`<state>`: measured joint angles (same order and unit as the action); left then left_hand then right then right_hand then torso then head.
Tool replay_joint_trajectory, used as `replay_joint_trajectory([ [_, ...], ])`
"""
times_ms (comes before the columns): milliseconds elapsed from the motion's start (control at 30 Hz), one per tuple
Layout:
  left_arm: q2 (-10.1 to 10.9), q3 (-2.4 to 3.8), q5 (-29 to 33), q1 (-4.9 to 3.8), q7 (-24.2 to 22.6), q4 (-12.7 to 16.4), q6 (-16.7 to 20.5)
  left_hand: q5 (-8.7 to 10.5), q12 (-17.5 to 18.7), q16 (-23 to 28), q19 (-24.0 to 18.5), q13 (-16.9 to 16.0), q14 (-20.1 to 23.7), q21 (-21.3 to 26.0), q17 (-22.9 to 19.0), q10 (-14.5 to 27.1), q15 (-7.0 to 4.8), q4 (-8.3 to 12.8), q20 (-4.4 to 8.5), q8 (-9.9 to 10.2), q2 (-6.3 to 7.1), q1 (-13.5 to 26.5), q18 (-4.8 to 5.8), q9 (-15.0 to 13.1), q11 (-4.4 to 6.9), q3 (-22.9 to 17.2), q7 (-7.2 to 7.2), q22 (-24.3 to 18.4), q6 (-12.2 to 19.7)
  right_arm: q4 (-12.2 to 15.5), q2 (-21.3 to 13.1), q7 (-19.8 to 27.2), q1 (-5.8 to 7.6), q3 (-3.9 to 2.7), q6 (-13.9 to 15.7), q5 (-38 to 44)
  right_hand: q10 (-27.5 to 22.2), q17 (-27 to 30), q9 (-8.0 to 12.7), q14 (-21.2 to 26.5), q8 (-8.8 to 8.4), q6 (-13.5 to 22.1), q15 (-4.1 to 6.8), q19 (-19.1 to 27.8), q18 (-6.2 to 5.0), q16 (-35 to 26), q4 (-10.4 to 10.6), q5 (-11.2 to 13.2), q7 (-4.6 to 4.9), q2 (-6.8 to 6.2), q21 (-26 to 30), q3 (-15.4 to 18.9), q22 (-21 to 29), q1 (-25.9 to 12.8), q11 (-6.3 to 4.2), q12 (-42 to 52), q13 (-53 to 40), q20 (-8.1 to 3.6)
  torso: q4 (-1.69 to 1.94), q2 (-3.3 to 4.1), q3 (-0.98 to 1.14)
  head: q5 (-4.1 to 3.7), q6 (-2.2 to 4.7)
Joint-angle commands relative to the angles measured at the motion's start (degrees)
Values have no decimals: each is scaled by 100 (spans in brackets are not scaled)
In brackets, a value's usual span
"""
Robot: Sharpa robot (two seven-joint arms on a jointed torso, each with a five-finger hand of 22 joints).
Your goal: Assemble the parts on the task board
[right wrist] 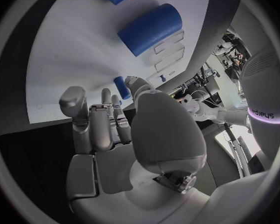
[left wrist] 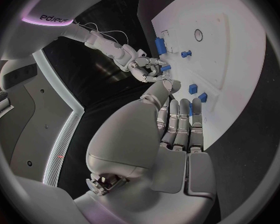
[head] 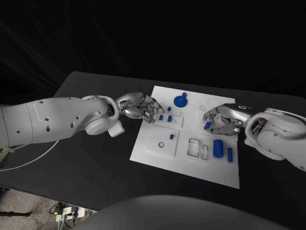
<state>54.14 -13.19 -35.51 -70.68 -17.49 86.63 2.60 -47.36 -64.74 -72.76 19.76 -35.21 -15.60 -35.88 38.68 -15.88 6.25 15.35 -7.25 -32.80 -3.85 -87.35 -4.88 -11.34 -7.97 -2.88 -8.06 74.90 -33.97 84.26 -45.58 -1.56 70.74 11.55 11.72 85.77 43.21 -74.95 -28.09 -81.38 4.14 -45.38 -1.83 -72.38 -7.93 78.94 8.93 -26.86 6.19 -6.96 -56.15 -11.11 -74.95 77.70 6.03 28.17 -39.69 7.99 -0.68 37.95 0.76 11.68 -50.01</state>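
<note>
Your right hand (head: 222,120) was closing on a small blue peg (head: 207,126) on the task board (head: 168,161), with the large blue cylinder (head: 218,146) lying just beyond its fingers. Your left hand (head: 140,107) hovered with fingers apart and curled, holding nothing I could see, two small blue parts (head: 170,118) just past its fingertips. You did best to close your fingers on the peg before lifting it.

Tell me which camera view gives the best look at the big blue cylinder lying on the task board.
The right wrist view: the big blue cylinder lies large and unobstructed on the task board. The head view shows it whole but small, beside a thinner blue rod. The left wrist view shows it small and far off.
</note>
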Motion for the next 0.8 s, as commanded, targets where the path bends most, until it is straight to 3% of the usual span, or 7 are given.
replay_joint_trajectory([
  [33,-11,3,1,-1,-52,12,-45,35,21,38,-5,9,-35,-24,-8,-56,-11,-32,-29,-40,-19,33,-42,8,-3,3,-44,111,10,-30,57,144,-36,-1,76,-17,79,-298,6,-52,60,-152,3,-59,124,49,-28,-102,36,5,-69,-112,-533,87,1,34,23,-4,3,5,0,2,1],
  [233,-1,3,3,-1,-39,19,-64,43,23,39,-2,18,-41,-22,-15,-64,-6,-41,-34,-40,-22,40,-42,13,-10,3,-42,109,21,-114,163,126,-77,-1,71,-11,121,-259,-101,-34,213,-485,6,-57,125,43,-176,-446,26,-7,-61,-397,-581,196,3,-28,102,-15,1,2,2,12,1],
  [400,9,3,5,-1,-20,29,-89,47,25,40,1,22,-43,-22,-18,-66,-4,-45,-37,-40,-23,43,-43,16,-14,3,-40,108,27,-156,198,72,-92,-2,33,12,306,-220,-421,-10,507,-809,24,-45,121,28,-359,-687,25,7,-59,-540,-615,262,-28,35,111,-31,0,2,0,23,1],
  [633,6,3,5,-1,-3,30,-114,49,26,40,3,24,-44,-22,-20,-67,-3,-47,-38,-40,-24,45,-43,17,-15,3,-39,108,30,-128,179,-64,-104,-2,-32,85,422,-179,-910,2,742,-632,65,-31,119,23,-581,-821,60,29,-66,-663,-620,213,-75,187,17,-63,-3,3,3,37,1],
  [800,11,3,5,-1,14,30,-131,51,28,41,5,28,-45,-21,-22,-68,0,-50,-41,-41,-22,48,-42,19,-17,4,-39,107,33,-103,176,-133,-110,-4,-39,125,443,-172,-993,0,772,-590,73,-39,117,26,-634,-879,64,23,-85,-701,-624,203,-92,232,-17,-81,-5,2,5,45,1],
])
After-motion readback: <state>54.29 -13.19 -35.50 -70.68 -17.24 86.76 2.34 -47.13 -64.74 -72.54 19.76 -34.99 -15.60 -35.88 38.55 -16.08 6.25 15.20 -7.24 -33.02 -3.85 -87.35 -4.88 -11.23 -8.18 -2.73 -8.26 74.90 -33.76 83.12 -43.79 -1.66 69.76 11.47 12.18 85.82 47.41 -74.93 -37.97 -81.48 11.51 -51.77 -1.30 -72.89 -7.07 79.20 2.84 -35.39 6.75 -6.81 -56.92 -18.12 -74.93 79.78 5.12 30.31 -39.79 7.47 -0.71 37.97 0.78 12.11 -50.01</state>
